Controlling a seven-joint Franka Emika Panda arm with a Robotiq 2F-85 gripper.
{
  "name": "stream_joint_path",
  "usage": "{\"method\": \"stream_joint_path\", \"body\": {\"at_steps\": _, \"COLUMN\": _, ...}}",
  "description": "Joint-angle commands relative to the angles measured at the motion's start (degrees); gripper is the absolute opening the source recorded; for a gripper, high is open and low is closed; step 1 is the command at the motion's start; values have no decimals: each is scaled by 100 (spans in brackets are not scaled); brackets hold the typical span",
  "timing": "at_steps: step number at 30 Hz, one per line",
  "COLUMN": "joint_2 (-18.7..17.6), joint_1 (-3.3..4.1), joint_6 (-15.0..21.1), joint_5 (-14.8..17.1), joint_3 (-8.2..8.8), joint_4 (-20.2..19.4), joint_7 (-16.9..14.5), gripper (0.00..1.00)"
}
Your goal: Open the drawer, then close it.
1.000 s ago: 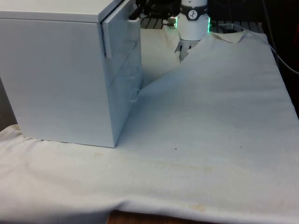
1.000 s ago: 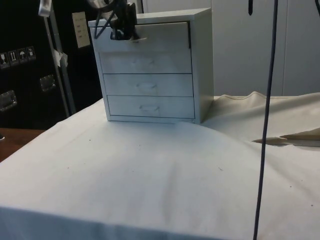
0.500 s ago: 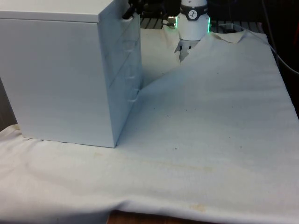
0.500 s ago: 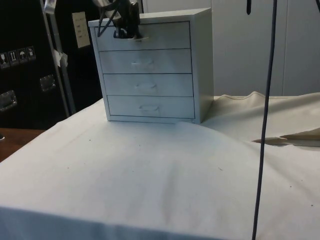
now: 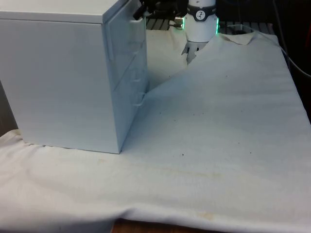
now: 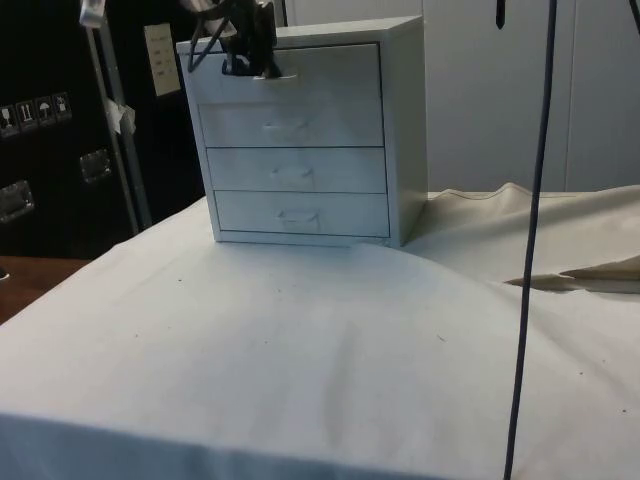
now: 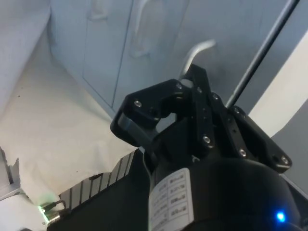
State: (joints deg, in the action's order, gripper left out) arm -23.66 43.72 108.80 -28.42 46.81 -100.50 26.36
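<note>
A white chest of drawers (image 6: 300, 130) with four drawers is seen standing on the cloth-covered bench (image 6: 300, 350), its fronts turned to the side camera. The top drawer (image 6: 300, 72) is drawn out a little way, its front proud of the three below, as the gap at the cabinet's edge in the front view (image 5: 112, 36) also suggests. The gripper (image 6: 252, 62) is placed at the metal handle (image 7: 195, 55) of that drawer, near the drawer front's middle; in the wrist view the jaws appear pressed together around the handle, though the contact itself is partly hidden. The step in hand cannot be told for certain. The drawer could be skewed and jammed in its runners by an uneven push or pull. The light cabinet could also be dragged across the loose cloth, or the thin handle could slip from the grasp.
</note>
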Motion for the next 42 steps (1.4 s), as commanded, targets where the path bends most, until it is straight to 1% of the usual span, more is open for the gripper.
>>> {"method": "stream_joint_path", "body": {"at_steps": 1, "joint_2": 40, "joint_1": 40, "joint_6": -57, "joint_5": 29, "joint_3": -11, "joint_4": 6, "joint_7": 40, "gripper": 0}}
{"method": "stream_joint_path", "body": {"at_steps": 2, "joint_2": 6, "joint_1": 6, "joint_6": -6, "joint_5": 0, "joint_3": 0, "joint_4": 6, "joint_7": 17, "gripper": 0}}
{"method": "stream_joint_path", "body": {"at_steps": 3, "joint_2": 46, "joint_1": 46, "joint_6": -69, "joint_5": 29, "joint_3": -11, "joint_4": 11, "joint_7": 52, "gripper": 0}}
{"method": "stream_joint_path", "body": {"at_steps": 10, "joint_2": 17, "joint_1": 34, "joint_6": -74, "joint_5": 0, "joint_3": 6, "joint_4": 34, "joint_7": 63, "gripper": 0}}
{"method": "stream_joint_path", "body": {"at_steps": 11, "joint_2": 29, "joint_1": 46, "joint_6": -109, "joint_5": -17, "joint_3": 17, "joint_4": 52, "joint_7": 57, "gripper": 0}}
{"method": "stream_joint_path", "body": {"at_steps": 16, "joint_2": 46, "joint_1": 57, "joint_6": -195, "joint_5": -57, "joint_3": 23, "joint_4": 132, "joint_7": 52, "gripper": 0}}
{"method": "stream_joint_path", "body": {"at_steps": 17, "joint_2": 17, "joint_1": 34, "joint_6": -166, "joint_5": -29, "joint_3": 11, "joint_4": 132, "joint_7": 63, "gripper": 0}}
{"method": "stream_joint_path", "body": {"at_steps": 19, "joint_2": 46, "joint_1": 69, "joint_6": -269, "joint_5": -86, "joint_3": 29, "joint_4": 195, "joint_7": 52, "gripper": 0}}
{"method": "stream_joint_path", "body": {"at_steps": 21, "joint_2": 46, "joint_1": 74, "joint_6": -315, "joint_5": -115, "joint_3": 23, "joint_4": 229, "joint_7": 57, "gripper": 0}}
{"method": "stream_joint_path", "body": {"at_steps": 24, "joint_2": 57, "joint_1": 109, "joint_6": -384, "joint_5": -109, "joint_3": 11, "joint_4": 275, "joint_7": 92, "gripper": 0}}
{"method": "stream_joint_path", "body": {"at_steps": 25, "joint_2": 29, "joint_1": 74, "joint_6": -350, "joint_5": -97, "joint_3": 6, "joint_4": 281, "joint_7": 74, "gripper": 0}}
{"method": "stream_joint_path", "body": {"at_steps": 26, "joint_2": 57, "joint_1": 115, "joint_6": -407, "joint_5": -103, "joint_3": 6, "joint_4": 286, "joint_7": 103, "gripper": 0}}
{"method": "stream_joint_path", "body": {"at_steps": 27, "joint_2": 69, "joint_1": 132, "joint_6": -458, "joint_5": -92, "joint_3": -11, "joint_4": 315, "joint_7": 132, "gripper": 0}}
{"method": "stream_joint_path", "body": {"at_steps": 32, "joint_2": 97, "joint_1": 166, "joint_6": -544, "joint_5": -74, "joint_3": -52, "joint_4": 361, "joint_7": 201, "gripper": 0}}
{"method": "stream_joint_path", "body": {"at_steps": 33, "joint_2": 115, "joint_1": 183, "joint_6": -561, "joint_5": -52, "joint_3": -69, "joint_4": 355, "joint_7": 246, "gripper": 0}}
{"method": "stream_joint_path", "body": {"at_steps": 34, "joint_2": 126, "joint_1": 189, "joint_6": -567, "joint_5": -46, "joint_3": -80, "joint_4": 355, "joint_7": 264, "gripper": 0}}
{"method": "stream_joint_path", "body": {"at_steps": 35, "joint_2": 80, "joint_1": 166, "joint_6": -539, "joint_5": -80, "joint_3": -69, "joint_4": 372, "joint_7": 241, "gripper": 0}}
{"method": "stream_joint_path", "body": {"at_steps": 36, "joint_2": 138, "joint_1": 195, "joint_6": -573, "joint_5": -34, "joint_3": -86, "joint_4": 350, "joint_7": 286, "gripper": 0}}
{"method": "stream_joint_path", "body": {"at_steps": 42, "joint_2": 195, "joint_1": 183, "joint_6": -516, "joint_5": 166, "joint_3": -109, "joint_4": 281, "joint_7": 344, "gripper": 0}}
